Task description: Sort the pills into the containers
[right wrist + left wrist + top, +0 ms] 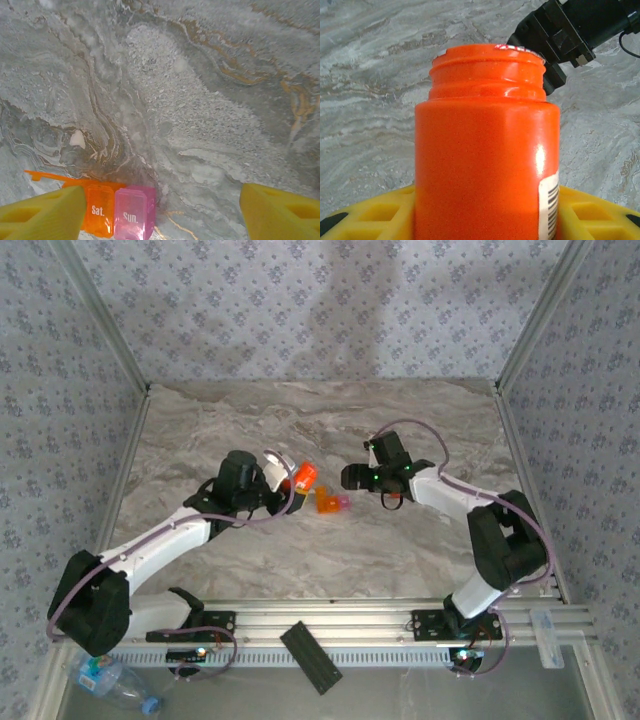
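- Gripping the pill bottle (485,150) by its lower body, the left gripper (278,480) has its yellow fingers (365,217) pressed to both sides. The bottle hangs tilted over the table (250,550), a little left of centre, with its uncapped mouth toward the other arm.
- The right gripper (163,200) has its fingers spread with nothing between them. It hovers over bare marble, just beside the compartments.
- The orange compartment (97,215), marked Sat., and the pink compartment (132,217), marked Sun., lie joined near the table's centre, between the two grippers.
- Risk: with the open bottle tilted this far, any further tip could spill whatever is inside onto the marble.
- Risk: the right gripper's black body sits close to the bottle's rim in the left wrist view, so a careless move by either arm could knock the two together.
- Risk: the compartments look small and light. A finger coming down beside them, not over them, would likely shove them aside.
- Hard to make out: the bottle's inside is hidden, so I cannot tell whether it holds pills.
- Hard to make out: a pale fleck (77,139) on the marble could be a pill or only veining.
- Cut off: the right wrist view crops the compartments at its lower edge. A thin orange flap (55,176) beside them may be an opened lid, but I cannot tell.
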Motion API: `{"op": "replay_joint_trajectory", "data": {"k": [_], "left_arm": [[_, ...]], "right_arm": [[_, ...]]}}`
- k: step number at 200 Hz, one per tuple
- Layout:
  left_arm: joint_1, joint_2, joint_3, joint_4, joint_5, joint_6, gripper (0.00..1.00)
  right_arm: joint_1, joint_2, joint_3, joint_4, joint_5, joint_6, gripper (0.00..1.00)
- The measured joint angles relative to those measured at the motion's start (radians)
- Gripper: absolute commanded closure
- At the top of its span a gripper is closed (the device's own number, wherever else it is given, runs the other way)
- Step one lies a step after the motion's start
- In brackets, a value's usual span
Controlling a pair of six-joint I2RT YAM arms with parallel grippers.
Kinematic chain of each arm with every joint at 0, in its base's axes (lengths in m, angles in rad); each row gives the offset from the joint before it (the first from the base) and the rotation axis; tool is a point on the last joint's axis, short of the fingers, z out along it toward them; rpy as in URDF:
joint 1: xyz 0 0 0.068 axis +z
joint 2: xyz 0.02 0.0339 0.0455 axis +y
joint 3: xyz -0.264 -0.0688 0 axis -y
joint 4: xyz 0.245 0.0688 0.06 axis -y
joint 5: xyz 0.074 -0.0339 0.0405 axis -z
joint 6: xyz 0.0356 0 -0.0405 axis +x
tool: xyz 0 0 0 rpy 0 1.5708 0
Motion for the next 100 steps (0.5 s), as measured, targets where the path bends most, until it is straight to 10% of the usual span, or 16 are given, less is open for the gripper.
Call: {"op": "replay_joint_trajectory", "data": {"k": [100], "left_arm": [[-0.054, 0.140, -0.001, -0.098, -0.047, -0.043, 1.00]], "right_arm": [[0.022, 0.061, 0.008, -0.031, -0.038, -0.039, 0.27]]}}
